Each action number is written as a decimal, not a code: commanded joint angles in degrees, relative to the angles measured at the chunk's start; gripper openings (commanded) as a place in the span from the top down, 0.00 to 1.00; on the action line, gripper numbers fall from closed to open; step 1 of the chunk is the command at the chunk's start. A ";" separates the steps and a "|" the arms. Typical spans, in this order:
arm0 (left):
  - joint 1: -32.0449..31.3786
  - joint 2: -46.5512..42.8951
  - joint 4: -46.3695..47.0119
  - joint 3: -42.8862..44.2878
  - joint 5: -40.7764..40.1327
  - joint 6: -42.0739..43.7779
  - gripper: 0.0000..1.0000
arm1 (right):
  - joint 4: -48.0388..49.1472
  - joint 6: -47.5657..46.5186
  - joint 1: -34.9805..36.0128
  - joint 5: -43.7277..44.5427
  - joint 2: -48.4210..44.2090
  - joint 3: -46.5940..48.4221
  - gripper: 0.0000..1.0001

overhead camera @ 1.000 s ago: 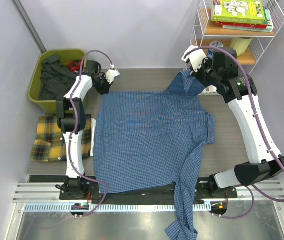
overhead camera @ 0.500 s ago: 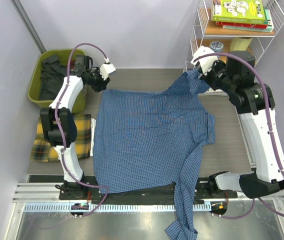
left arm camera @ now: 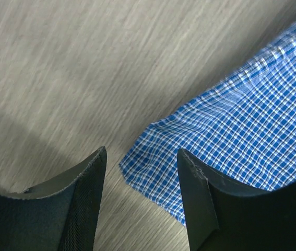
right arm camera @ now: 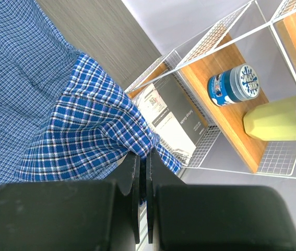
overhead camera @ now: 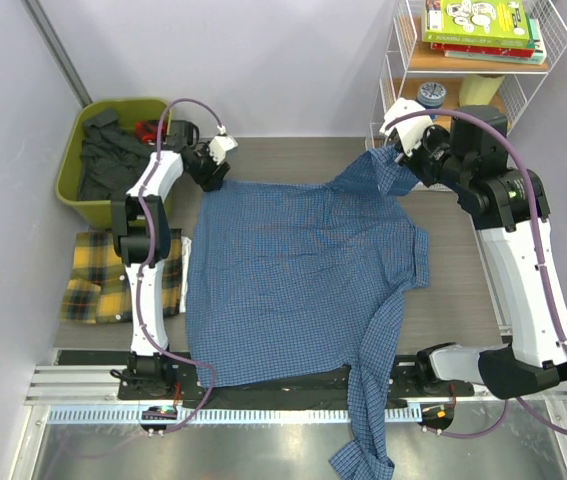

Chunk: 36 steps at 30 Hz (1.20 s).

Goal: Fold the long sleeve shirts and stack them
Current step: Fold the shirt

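Observation:
A blue checked long sleeve shirt point(overhead camera: 303, 270) lies spread across the middle of the table, one sleeve point(overhead camera: 363, 430) hanging over the near edge. My left gripper point(overhead camera: 213, 170) hovers open at the shirt's far left corner. In the left wrist view that corner point(left arm camera: 231, 136) lies flat on the table, partly between the fingers of the left gripper point(left arm camera: 142, 157), held by neither. My right gripper point(overhead camera: 405, 160) is shut on the far right corner and lifts it. The right wrist view shows the cloth point(right arm camera: 90, 125) pinched in the right gripper point(right arm camera: 143, 157). The yellow plaid shirt point(overhead camera: 93, 285) lies folded at the left.
A green bin point(overhead camera: 75, 195) of dark clothes stands at the far left. A white wire shelf point(overhead camera: 463, 115) with books, a blue tin point(right arm camera: 234, 83), a yellow cup point(right arm camera: 275, 117) and a booklet point(right arm camera: 171, 112) stands close behind my right gripper.
My left gripper has opened and let go of the shirt's far left corner, which now rests on the table. The right arm has shifted slightly right, still holding its corner.

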 commanded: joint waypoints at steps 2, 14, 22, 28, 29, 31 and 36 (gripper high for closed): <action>0.89 -0.15 -0.81 2.81 5.00 4.20 0.43 | 1.06 -0.15 -0.08 0.10 -0.35 0.78 0.99; 1.16 5.47 -4.84 9.75 7.47 5.96 0.43 | 0.36 -0.85 -0.08 0.45 -0.26 2.18 0.99; 1.07 6.18 -7.48 10.28 8.52 7.72 0.46 | 0.18 -0.94 -0.08 0.45 -0.35 2.62 0.99; 1.16 6.88 -12.66 13.53 10.37 9.39 0.74 | 0.36 -1.46 -0.08 1.07 -0.70 2.27 0.99; 1.16 6.45 -12.76 13.45 10.72 9.30 0.79 | 0.36 -1.55 -0.08 1.24 -0.70 2.36 0.99; 1.16 3.99 -13.03 12.66 11.95 9.21 0.93 | 0.27 -1.55 -0.08 1.42 -0.87 2.53 0.99; 1.42 -6.37 -6.36 1.60 12.83 5.96 1.00 | -0.96 -1.46 -0.08 1.68 -1.49 4.11 0.99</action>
